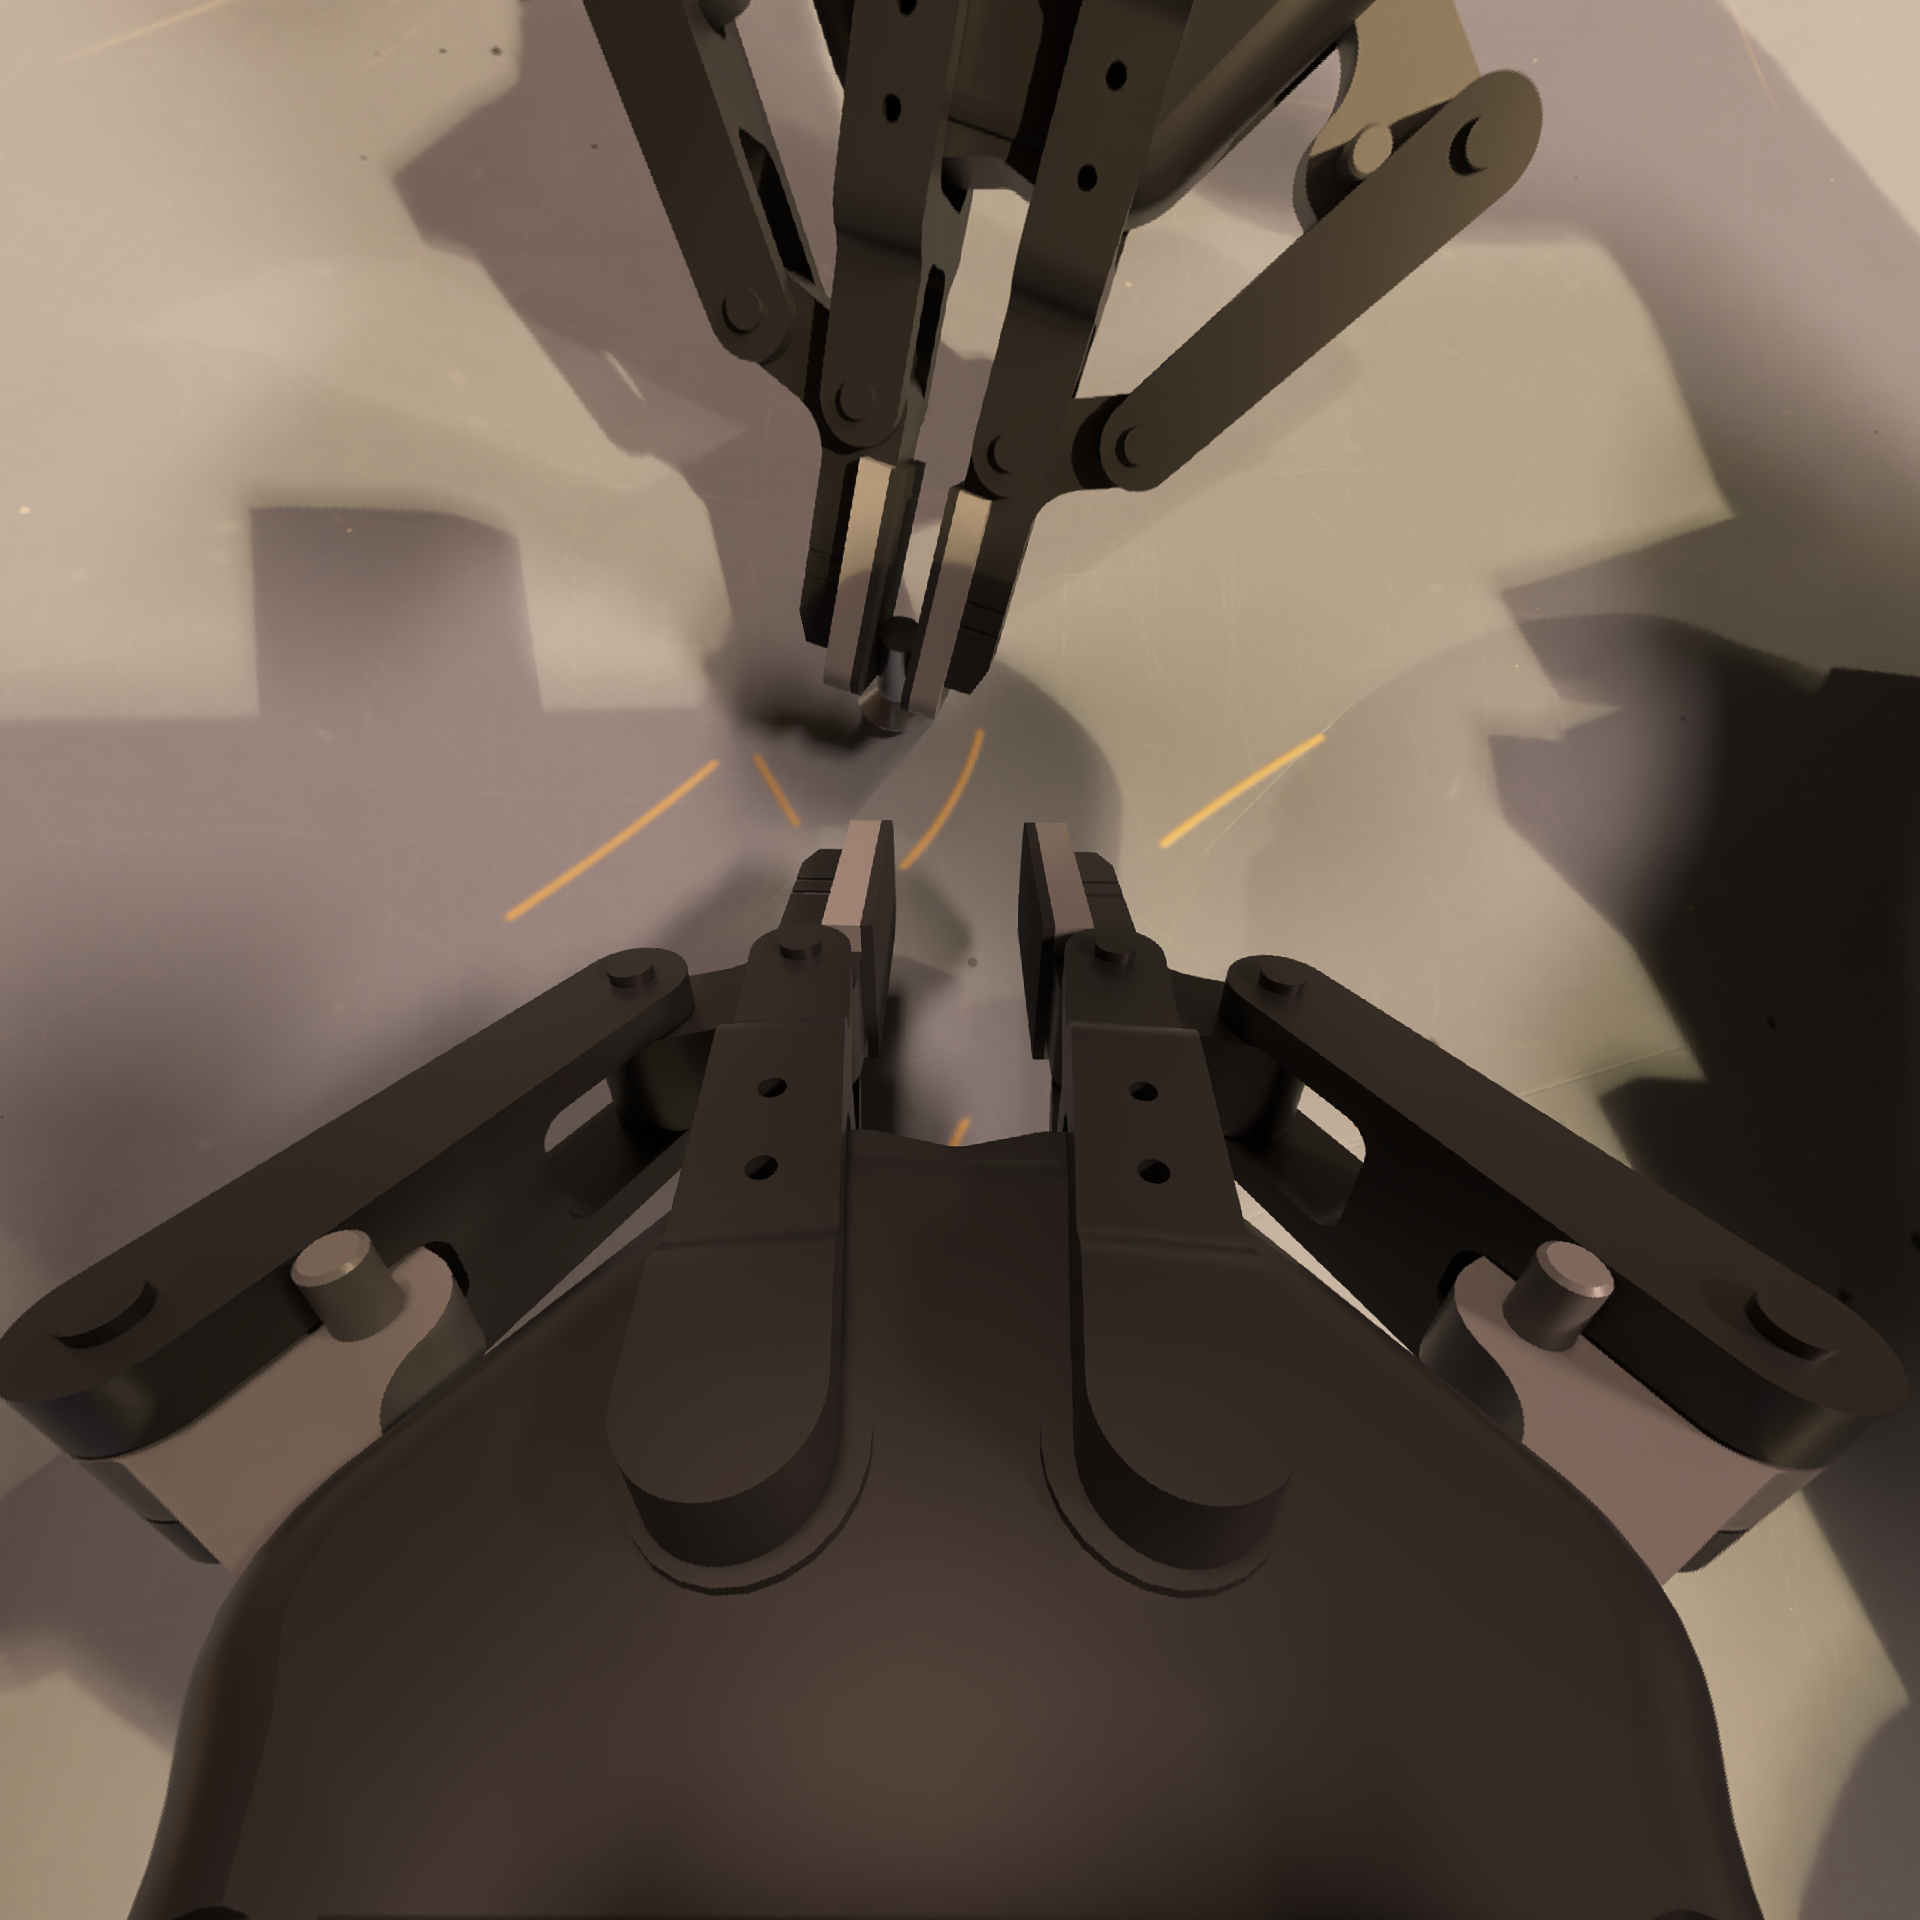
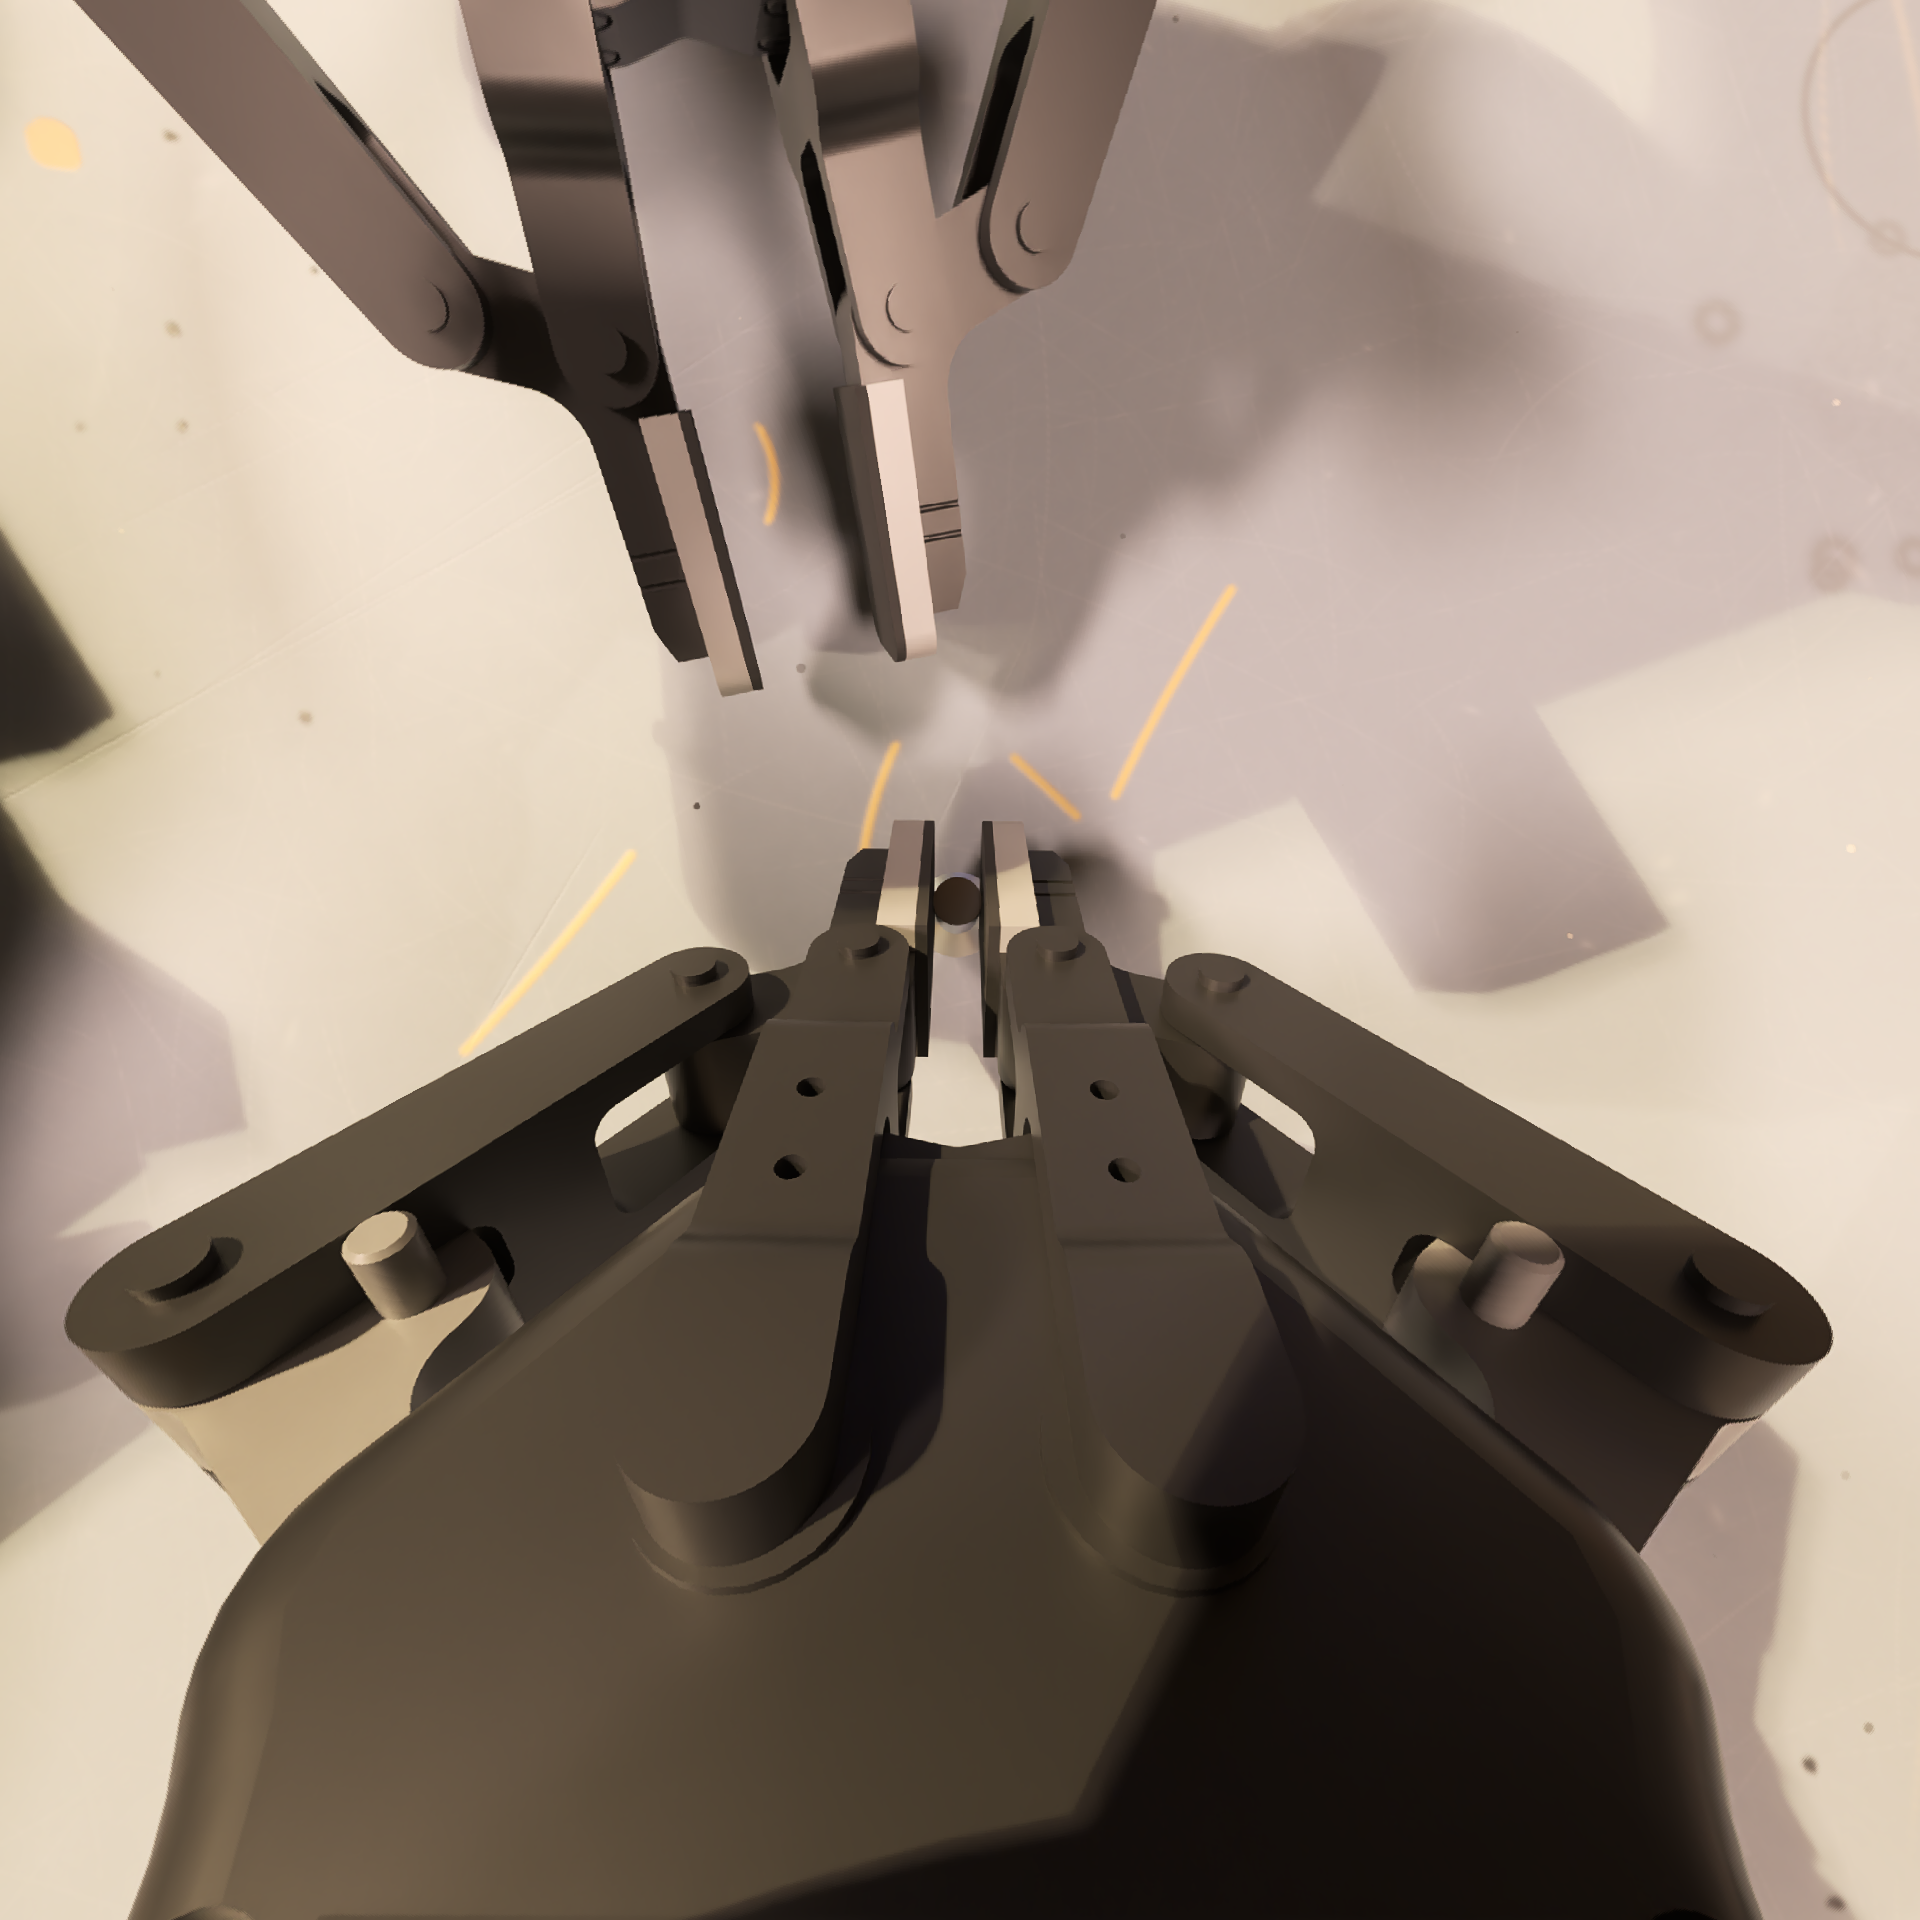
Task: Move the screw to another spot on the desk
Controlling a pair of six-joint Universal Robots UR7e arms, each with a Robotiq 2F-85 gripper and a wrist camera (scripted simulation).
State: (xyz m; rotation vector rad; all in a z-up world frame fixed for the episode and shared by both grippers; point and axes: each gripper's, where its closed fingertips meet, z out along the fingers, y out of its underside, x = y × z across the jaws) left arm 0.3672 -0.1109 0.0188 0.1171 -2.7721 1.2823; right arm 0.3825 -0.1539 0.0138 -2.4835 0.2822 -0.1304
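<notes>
1. Small dark metal screw (image 2: pixel 956 902) with a round head: you will find it pinched between the pads of the right two-finger gripper (image 2: pixel 956 868), both pads pressed against its sides. In your left wrist view the same screw (image 1: pixel 889 698) pokes out below the right gripper (image 1: pixel 896 686) tips, its lower end at or just above the desk; contact cannot be told.

2. Left two-finger gripper (image 1: pixel 958 883): jaws stand partly apart, holding nothing. In your right wrist view the left gripper (image 2: pixel 826 655) faces the right one, tips near but apart.

3. Pale beige scuffed desk surface (image 1: pixel 260 343): thin orange scratch marks (image 1: pixel 613 840) lie around the spot beneath both grippers.
</notes>
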